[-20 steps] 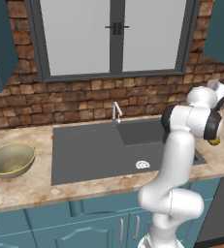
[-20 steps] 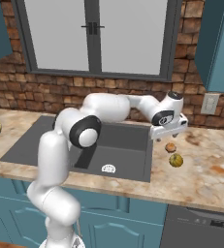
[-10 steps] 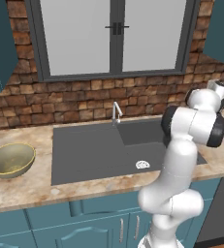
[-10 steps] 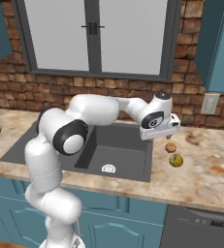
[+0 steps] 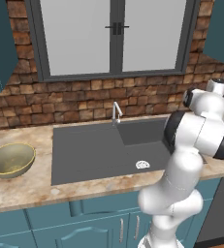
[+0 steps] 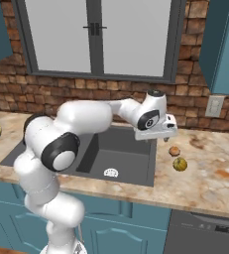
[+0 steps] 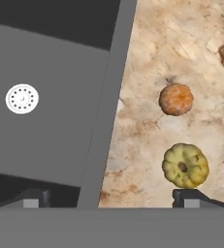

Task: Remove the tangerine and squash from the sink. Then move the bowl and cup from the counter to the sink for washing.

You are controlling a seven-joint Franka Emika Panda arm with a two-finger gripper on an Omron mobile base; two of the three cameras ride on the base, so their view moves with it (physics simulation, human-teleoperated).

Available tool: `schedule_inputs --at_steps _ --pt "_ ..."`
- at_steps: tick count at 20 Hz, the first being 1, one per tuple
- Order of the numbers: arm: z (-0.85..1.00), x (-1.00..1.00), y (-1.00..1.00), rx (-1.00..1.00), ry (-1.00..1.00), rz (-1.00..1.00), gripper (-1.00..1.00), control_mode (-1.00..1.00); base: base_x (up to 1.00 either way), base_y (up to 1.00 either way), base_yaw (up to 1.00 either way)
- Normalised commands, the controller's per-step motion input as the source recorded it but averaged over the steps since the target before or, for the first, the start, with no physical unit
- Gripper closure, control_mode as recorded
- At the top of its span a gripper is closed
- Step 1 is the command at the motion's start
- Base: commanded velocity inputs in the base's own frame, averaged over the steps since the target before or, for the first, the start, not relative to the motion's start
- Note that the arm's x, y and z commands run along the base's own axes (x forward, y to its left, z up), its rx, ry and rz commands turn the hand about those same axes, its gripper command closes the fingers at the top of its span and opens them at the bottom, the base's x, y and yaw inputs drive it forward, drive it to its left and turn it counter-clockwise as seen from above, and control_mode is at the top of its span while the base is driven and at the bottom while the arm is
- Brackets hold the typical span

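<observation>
Both fruits now sit on the counter (image 6: pixel 210 168) right of the sink (image 6: pixel 121 154): tangerine (image 6: pixel 174 151) and squash (image 6: pixel 180 164) close together, untouched. Gripper (image 6: pixel 158 133), fingers spread and empty, has lifted and swung back over the sink edge. Removal looks done; bowl (image 5: pixel 9 159) on the left counter is likely next.

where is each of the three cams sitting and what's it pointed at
Left base view: behind the arm's left, facing the sink, bowl and window; white arm at lower right.
Right base view: behind its right, facing the sink and the open gripper; arm from lower left.
Hand view: on the hand, looking down at counter; finger tips at bottom.
Shared: tangerine and squash, right and hand views.
</observation>
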Motion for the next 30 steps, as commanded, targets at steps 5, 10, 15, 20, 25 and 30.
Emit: schedule_inputs --at_steps 5,10,15,20,25,30 --pt "0.17 -0.25 0.36 0.0 0.0 -0.13 -1.0 -1.0 0.0 0.0 0.0" --pt "0.14 -0.26 0.38 0.0 0.0 -0.13 -1.0 -1.0 0.0 0.0 0.0" --pt "0.1 -0.24 0.39 0.0 0.0 -0.14 -1.0 -1.0 0.0 0.0 0.0" --pt "0.07 -0.19 0.42 0.0 0.0 -0.15 -1.0 -1.0 0.0 0.0 0.0" --pt "0.08 -0.16 0.45 0.0 0.0 -0.13 -1.0 -1.0 0.0 0.0 0.0" --pt "0.1 -0.18 0.45 0.0 0.0 -0.1 -1.0 -1.0 0.0 0.0 0.0"
